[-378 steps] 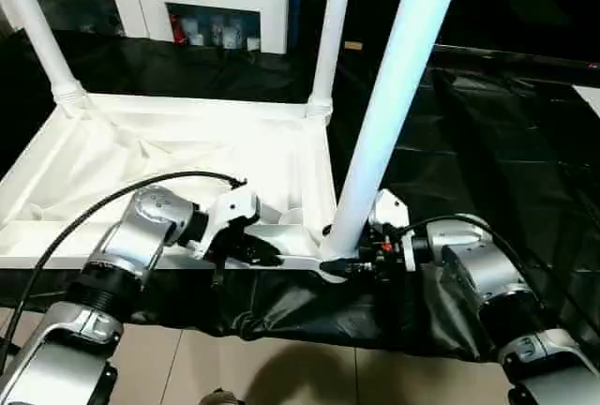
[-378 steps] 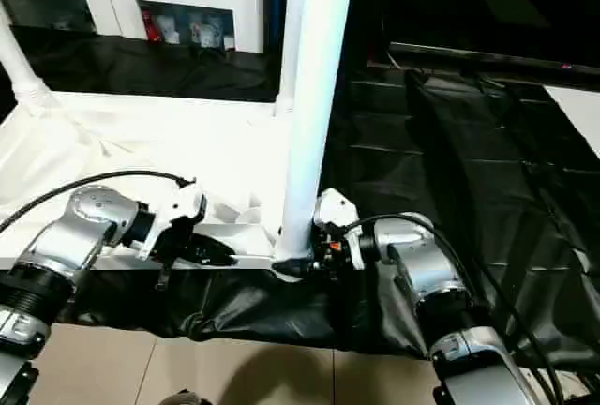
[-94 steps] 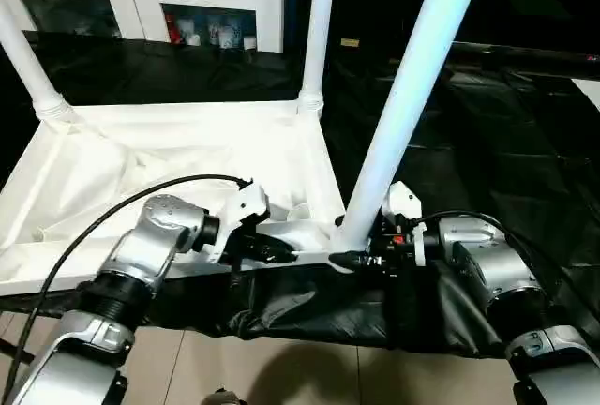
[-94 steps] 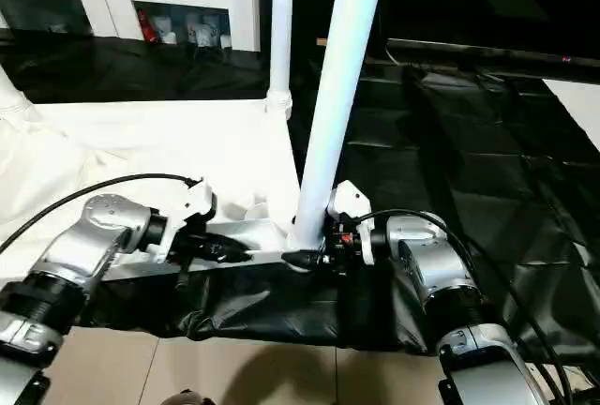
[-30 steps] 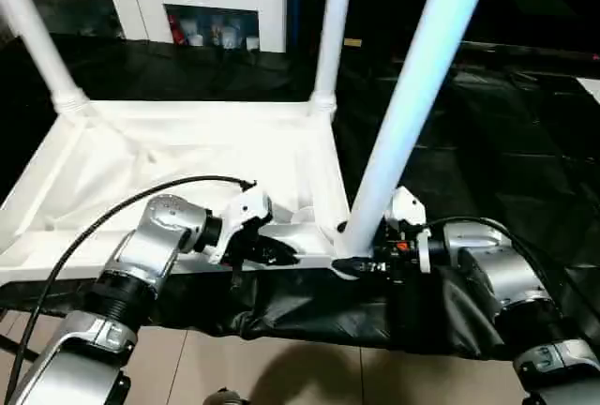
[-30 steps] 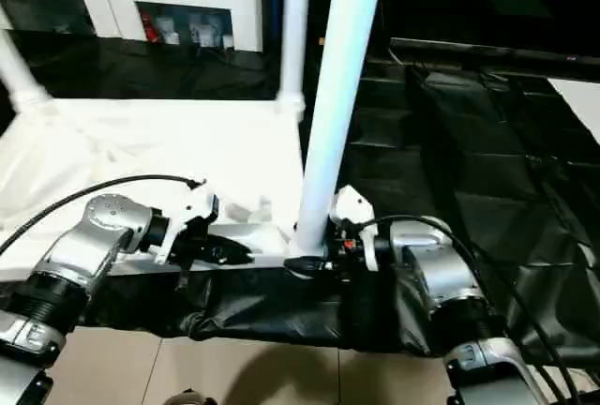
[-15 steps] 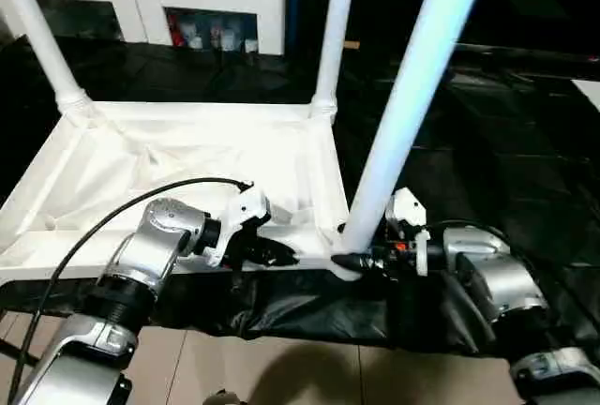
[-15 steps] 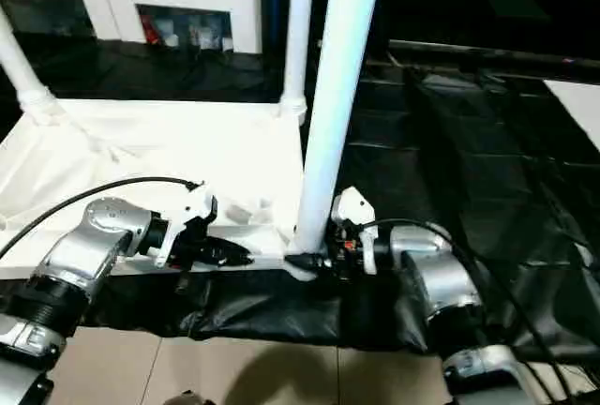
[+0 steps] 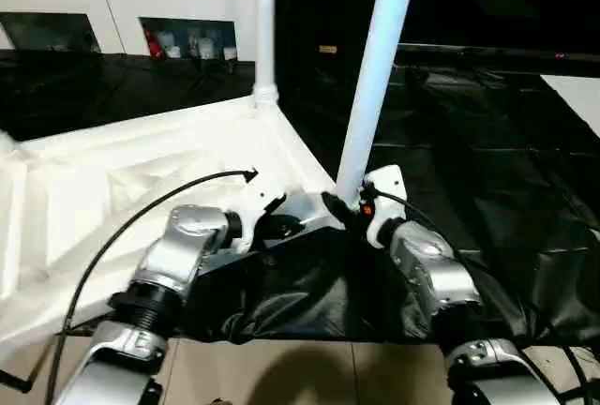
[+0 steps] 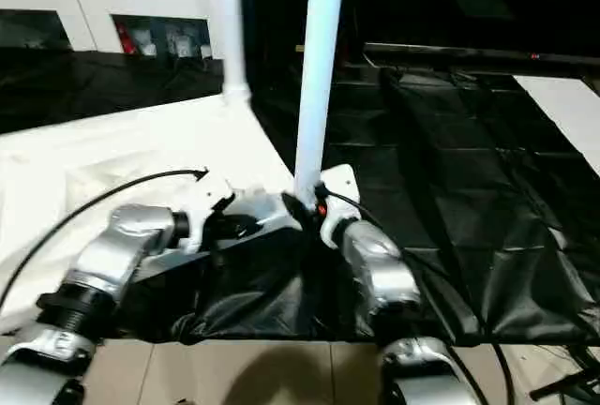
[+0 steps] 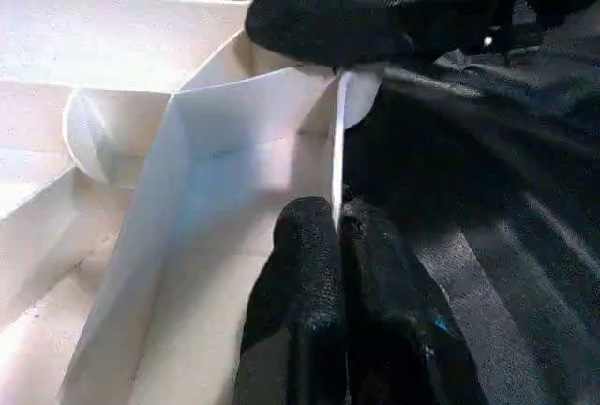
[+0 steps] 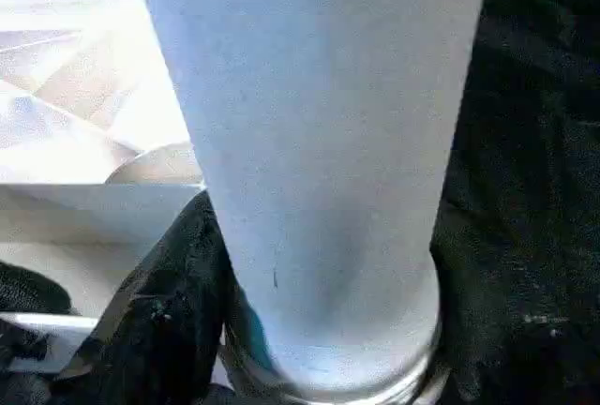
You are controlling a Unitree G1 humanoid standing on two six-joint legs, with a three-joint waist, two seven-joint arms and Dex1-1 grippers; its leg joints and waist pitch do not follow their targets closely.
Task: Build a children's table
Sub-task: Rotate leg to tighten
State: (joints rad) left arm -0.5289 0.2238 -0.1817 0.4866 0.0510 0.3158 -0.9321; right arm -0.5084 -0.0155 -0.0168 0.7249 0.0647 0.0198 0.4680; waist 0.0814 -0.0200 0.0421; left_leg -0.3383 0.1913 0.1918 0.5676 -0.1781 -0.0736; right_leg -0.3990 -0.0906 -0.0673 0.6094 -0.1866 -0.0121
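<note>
Table (image 9: 141, 171) swung leftward; right tool (image 9: 345, 210) clasps leg (image 9: 375, 77).

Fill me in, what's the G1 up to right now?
It is assembling the white children's table, which lies upside down on the black-covered work table. The right gripper is closed around the base of the near corner leg, which stands upright in its socket. The left gripper pinches the tabletop's thin rim beside that corner. Another leg stands at the far corner.
</note>
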